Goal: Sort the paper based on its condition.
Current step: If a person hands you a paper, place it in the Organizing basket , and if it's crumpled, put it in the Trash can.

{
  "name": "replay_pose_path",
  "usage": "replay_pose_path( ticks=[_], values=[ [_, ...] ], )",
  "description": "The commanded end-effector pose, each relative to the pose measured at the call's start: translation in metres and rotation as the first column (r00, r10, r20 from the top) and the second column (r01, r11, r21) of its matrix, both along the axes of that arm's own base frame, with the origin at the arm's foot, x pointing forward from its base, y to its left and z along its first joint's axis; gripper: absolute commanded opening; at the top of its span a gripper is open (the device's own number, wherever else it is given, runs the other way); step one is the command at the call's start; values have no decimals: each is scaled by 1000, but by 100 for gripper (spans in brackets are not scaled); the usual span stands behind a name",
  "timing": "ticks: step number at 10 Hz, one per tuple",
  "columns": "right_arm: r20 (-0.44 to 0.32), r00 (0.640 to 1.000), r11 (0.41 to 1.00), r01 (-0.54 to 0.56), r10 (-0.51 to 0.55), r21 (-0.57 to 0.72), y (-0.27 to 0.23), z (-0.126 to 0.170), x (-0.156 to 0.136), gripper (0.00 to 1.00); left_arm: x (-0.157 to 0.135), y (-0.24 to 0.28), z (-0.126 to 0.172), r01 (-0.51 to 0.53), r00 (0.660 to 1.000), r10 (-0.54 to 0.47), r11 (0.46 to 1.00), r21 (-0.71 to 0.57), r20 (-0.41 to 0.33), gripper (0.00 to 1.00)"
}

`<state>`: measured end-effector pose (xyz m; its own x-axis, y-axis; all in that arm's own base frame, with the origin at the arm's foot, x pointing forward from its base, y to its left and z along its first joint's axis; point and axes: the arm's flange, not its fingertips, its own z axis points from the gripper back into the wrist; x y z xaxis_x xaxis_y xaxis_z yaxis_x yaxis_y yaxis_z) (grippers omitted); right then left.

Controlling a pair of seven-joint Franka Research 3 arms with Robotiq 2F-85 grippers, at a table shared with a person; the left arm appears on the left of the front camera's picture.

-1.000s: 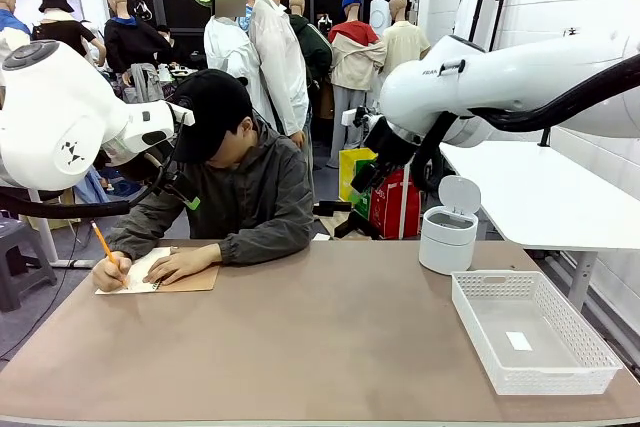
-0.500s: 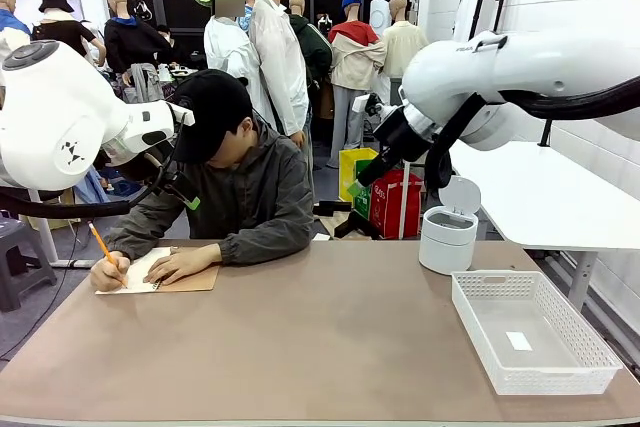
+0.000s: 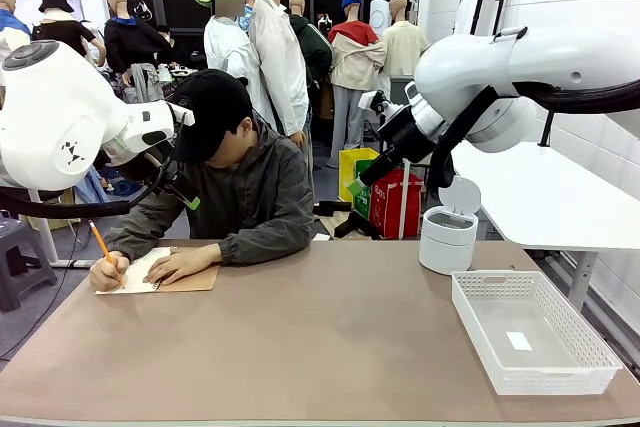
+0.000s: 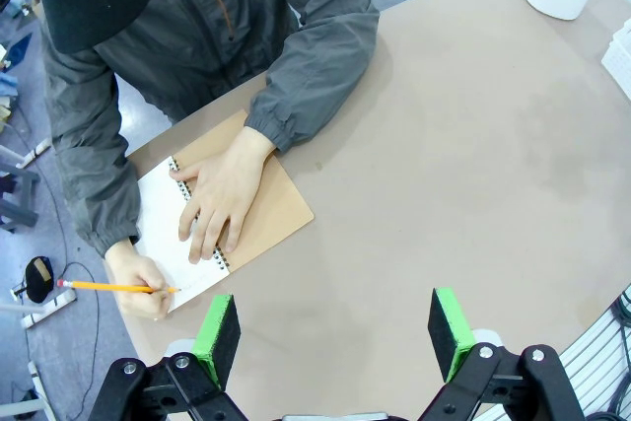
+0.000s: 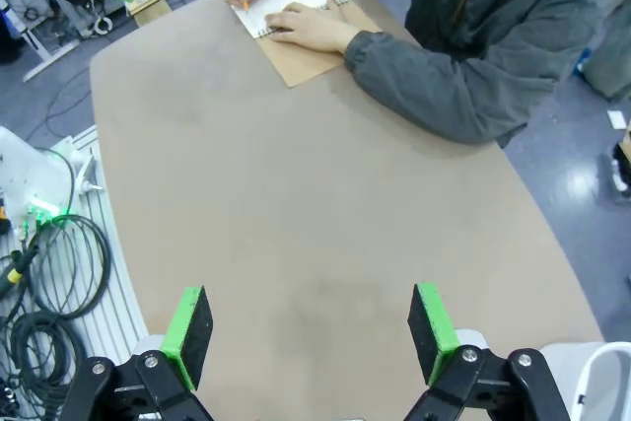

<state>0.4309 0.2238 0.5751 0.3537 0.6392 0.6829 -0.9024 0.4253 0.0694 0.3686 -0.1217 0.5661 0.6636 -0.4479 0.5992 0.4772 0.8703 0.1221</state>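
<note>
A person at the table's far left writes with an orange pencil (image 3: 102, 244) on the white page (image 3: 140, 272) of a spiral notebook with a brown card cover (image 3: 195, 280); their other hand lies flat on it. The paper as a loose sheet is out of view. My left gripper (image 4: 335, 327) hangs open high above the table, with the notebook (image 4: 281, 219) below and ahead of it. My right gripper (image 5: 311, 332) is open and holds nothing, high over the table. From the front it (image 3: 362, 185) appears against the space beyond the far edge, right of the person.
A white lattice basket (image 3: 590, 347) sits at the right front with a small white scrap (image 3: 518, 340) inside. A round white bin (image 3: 447, 239) with its lid up stands at the far right edge. Bare brown tabletop (image 3: 330, 347) spans the middle.
My right arm has risen slightly and turned its gripper. The person's pencil hand has shifted slightly on the page. The left arm has not moved.
</note>
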Motion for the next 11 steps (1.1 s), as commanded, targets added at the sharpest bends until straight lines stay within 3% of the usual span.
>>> replay_pose_path(
  ticks=[1, 11],
  values=[
    [-2, 1000, 1000, 6, -6, -11, 0, -2, 0, 100, 0, 1, 1, -2, 1000, 2, 1000, -1, -6, 100],
    [-2, 1000, 1000, 6, -6, -11, 0, -2, 0, 100, 0, 1, 1, -2, 1000, 2, 1000, -1, -6, 100]
  ],
)
